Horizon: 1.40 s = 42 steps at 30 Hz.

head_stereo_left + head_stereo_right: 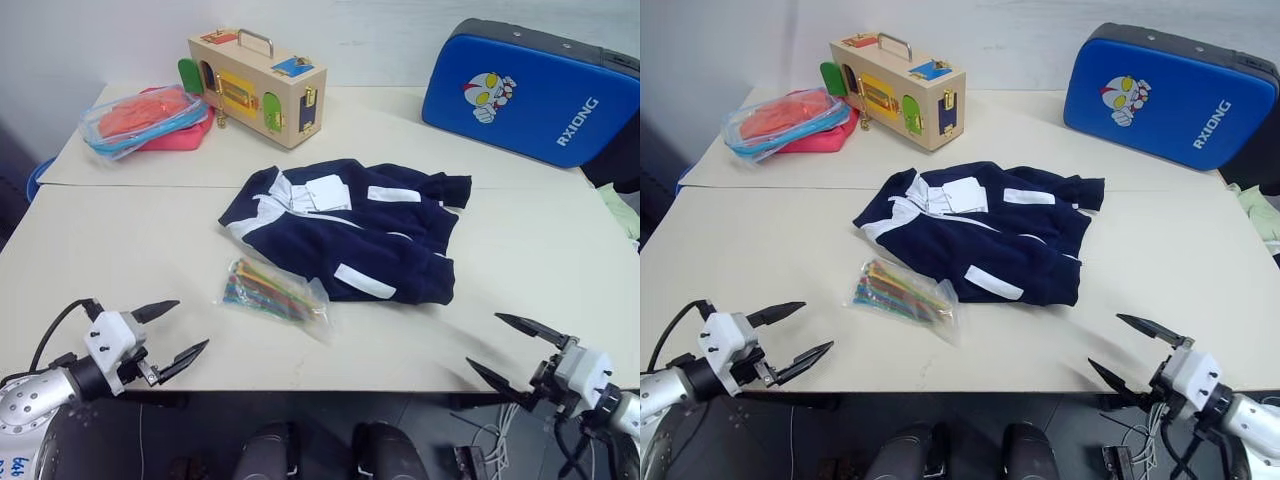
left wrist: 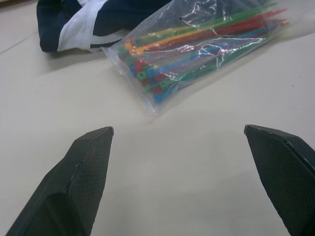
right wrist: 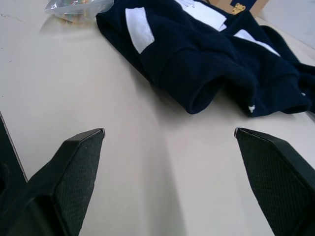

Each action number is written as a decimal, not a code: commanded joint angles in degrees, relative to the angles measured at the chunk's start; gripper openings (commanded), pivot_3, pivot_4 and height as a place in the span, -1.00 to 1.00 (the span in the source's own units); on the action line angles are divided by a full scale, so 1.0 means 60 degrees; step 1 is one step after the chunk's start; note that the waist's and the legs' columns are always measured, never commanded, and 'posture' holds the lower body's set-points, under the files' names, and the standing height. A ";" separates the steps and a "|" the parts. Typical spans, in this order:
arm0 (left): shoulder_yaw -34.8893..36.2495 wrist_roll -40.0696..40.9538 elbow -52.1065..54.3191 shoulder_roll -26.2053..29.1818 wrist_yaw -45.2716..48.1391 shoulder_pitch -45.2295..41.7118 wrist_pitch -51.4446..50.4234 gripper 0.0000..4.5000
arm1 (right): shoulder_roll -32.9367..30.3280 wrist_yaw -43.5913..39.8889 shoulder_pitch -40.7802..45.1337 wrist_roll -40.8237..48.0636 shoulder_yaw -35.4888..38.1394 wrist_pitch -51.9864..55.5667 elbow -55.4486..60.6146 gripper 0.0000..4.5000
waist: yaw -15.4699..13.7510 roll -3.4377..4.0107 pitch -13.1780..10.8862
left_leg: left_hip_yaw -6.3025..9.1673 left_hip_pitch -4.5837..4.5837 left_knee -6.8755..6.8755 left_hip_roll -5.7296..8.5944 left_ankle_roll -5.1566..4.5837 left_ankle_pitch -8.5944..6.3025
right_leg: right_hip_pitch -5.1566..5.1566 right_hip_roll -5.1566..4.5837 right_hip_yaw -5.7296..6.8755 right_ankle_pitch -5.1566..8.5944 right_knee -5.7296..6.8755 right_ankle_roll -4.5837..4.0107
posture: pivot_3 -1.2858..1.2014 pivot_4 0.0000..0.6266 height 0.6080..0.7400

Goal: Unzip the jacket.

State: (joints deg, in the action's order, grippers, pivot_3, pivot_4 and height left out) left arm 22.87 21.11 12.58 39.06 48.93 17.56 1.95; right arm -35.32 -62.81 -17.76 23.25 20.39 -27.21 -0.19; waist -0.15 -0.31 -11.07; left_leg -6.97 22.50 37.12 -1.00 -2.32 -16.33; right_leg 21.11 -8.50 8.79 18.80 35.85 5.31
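Note:
The navy blue jacket (image 1: 350, 230) lies crumpled in the middle of the table, with white patches, white collar trim and a white paper tag (image 1: 328, 192) on top. Its zipper is not clearly visible among the folds. My left gripper (image 1: 180, 330) hovers open at the table's near left edge, well short of the jacket, with nothing between its fingers. At the near right edge my right gripper (image 1: 495, 345) is open and empty too, and its wrist view shows a jacket sleeve cuff (image 3: 199, 96) ahead.
A clear bag of coloured cable ties (image 1: 275, 290) lies just in front of the jacket, between it and my left gripper. At the back stand a wooden latch box (image 1: 258, 85), a plastic container (image 1: 145, 120) and a blue pad (image 1: 530, 90).

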 commanded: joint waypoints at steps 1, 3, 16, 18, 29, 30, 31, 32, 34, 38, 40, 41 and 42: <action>0.0268 -0.0093 0.0006 0.0113 0.0141 0.0121 0.0388 1.00 | 0.0050 0.0030 0.0084 0.0091 -0.0021 -0.0286 -0.0085 0.97 | 0.0007 0.0000 0.0000 | 0.0000 0.0000 0.0000 0.0000 0.0000 0.0000 | 0.0000 0.0000 0.0000 0.0000 0.0000 0.0000 | 0.03 -0.52 1.00; 0.0330 0.0164 -0.0057 0.0162 0.0245 0.0182 0.0036 1.00 | 0.0013 -0.0045 0.0126 0.0124 -0.0053 -0.0330 -0.0208 0.97 | 0.0014 0.0000 0.0000 | -0.0001 -0.0005 0.0001 0.0000 0.0000 0.0000 | -0.0009 0.0001 0.0001 0.0000 -0.0001 0.0000 | 0.03 -0.52 1.00; 0.0918 0.1055 -0.0261 0.1212 0.1579 -0.0246 -0.0827 1.00 | -0.0408 -0.0904 -0.0138 0.0784 -0.0136 0.0133 0.0260 0.97 | 0.0020 0.0004 -0.0002 | 0.0002 -0.0019 -0.0001 -0.0001 0.0001 -0.0003 | -0.0022 -0.0001 0.0001 0.0003 -0.0003 -0.0004 | 0.03 -0.52 1.00; 0.0812 0.1191 -0.0202 0.1297 0.1674 -0.0419 -0.1086 1.00 | -0.0371 -0.1281 -0.0234 0.1138 -0.0240 -0.0001 0.0623 0.97 | 0.0024 0.0003 -0.0002 | 0.0004 -0.0019 0.0000 -0.0004 0.0001 -0.0004 | -0.0024 -0.0001 0.0002 0.0002 -0.0003 -0.0004 | 0.03 -0.52 1.00; -0.2289 -0.0102 -0.1194 0.1276 0.1806 -0.3956 -0.1592 1.00 | 0.0300 -0.0812 -0.0077 0.2109 -0.1041 0.0686 0.3017 0.97 | -0.0110 0.0007 -0.0005 | 0.0016 -0.0037 0.0005 0.0003 0.0046 -0.0026 | -0.0052 0.0000 0.0008 0.0002 -0.0002 -0.0003 | 0.03 -0.52 1.00; -0.2900 -0.0522 -0.1679 0.1278 0.2130 -0.4568 -0.1368 1.00 | 0.0351 -0.0697 0.0060 0.2052 -0.1057 0.0685 0.3041 0.97 | -0.0128 0.0008 -0.0005 | 0.0014 -0.0036 0.0002 0.0004 0.0034 -0.0020 | -0.0051 0.0001 0.0008 0.0002 -0.0004 -0.0003 | 0.03 -0.52 1.00; -0.3418 -0.0958 -0.2174 0.1261 0.2305 -0.5112 -0.1147 1.00 | 0.0379 -0.0605 0.0155 0.2006 -0.1060 0.0710 0.3037 0.97 | -0.0154 0.0008 -0.0005 | 0.0012 -0.0041 0.0001 0.0006 0.0019 -0.0010 | -0.0054 0.0010 0.0013 0.0002 -0.0004 -0.0003 | 0.03 -0.52 1.00; -0.3833 -0.1287 -0.2625 0.1232 0.2453 -0.5556 -0.1051 1.00 | 0.0388 -0.0574 0.0209 0.1957 -0.1062 0.0707 0.3024 0.97 | -0.0177 0.0008 -0.0005 | 0.0011 -0.0035 0.0002 0.0006 0.0019 -0.0007 | -0.0051 0.0015 0.0018 0.0002 -0.0004 -0.0003 | 0.03 -0.52 1.00; -0.4419 -0.1784 -0.3414 0.1098 0.2637 -0.6205 -0.0796 1.00 | 0.0378 -0.0517 0.0279 0.1867 -0.1058 0.0760 0.2963 0.97 | -0.0175 0.0007 -0.0005 | 0.0001 -0.0035 0.0002 0.0013 0.0015 -0.0004 | -0.0047 0.0023 0.0016 0.0002 0.0004 -0.0003 | 0.03 -0.52 1.00; -0.5064 -0.2502 -0.4777 0.0368 0.2242 -0.7321 -0.0332 0.82 | 0.0448 -0.0191 0.0314 0.1749 -0.0976 0.0883 0.2950 1.00 | -0.0198 0.0007 -0.0004 | -0.0002 -0.0033 0.0003 0.0009 0.0010 -0.0002 | -0.0054 0.0029 0.0017 0.0002 0.0018 -0.0003 | 0.03 -0.52 1.00; -0.5150 -0.2634 -0.5126 0.0086 0.2141 -0.7574 -0.0258 0.59 | 0.0454 -0.0079 0.0294 0.1706 -0.0988 0.0927 0.3006 1.00 | -0.0207 0.0006 -0.0004 | -0.0002 -0.0034 0.0012 0.0012 0.0001 0.0003 | -0.0057 0.0024 0.0017 0.0002 0.0014 -0.0002 | 0.03 -0.52 1.00; -0.5184 -0.2713 -0.5233 0.0022 0.2124 -0.7620 -0.0201 0.47 | 0.0444 -0.0039 0.0287 0.1689 -0.1005 0.0950 0.3042 1.00 | -0.0211 0.0006 -0.0004 | 0.0001 -0.0038 0.0014 0.0015 -0.0002 0.0002 | -0.0064 0.0015 0.0017 0.0001 0.0010 0.0000 | 0.03 -0.52 1.00; -0.5202 -0.2751 -0.5307 -0.0025 0.2132 -0.7618 -0.0153 0.33 | 0.0436 0.0006 0.0284 0.1678 -0.1018 0.0989 0.3073 1.00 | -0.0214 0.0006 -0.0004 | 0.0003 -0.0041 0.0016 0.0016 -0.0003 0.0002 | -0.0067 0.0012 0.0018 0.0001 0.0008 0.0000 | 0.03 -0.52 1.00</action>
State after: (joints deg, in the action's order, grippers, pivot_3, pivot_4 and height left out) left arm -7.31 6.17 -17.67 39.13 61.92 -28.44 0.61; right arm -32.97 -63.58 -15.82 33.09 13.80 -21.24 16.29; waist -1.43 -0.28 -11.09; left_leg -6.93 22.25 37.22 -0.90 -2.34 -16.32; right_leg 20.71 -8.45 8.91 18.80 35.88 5.31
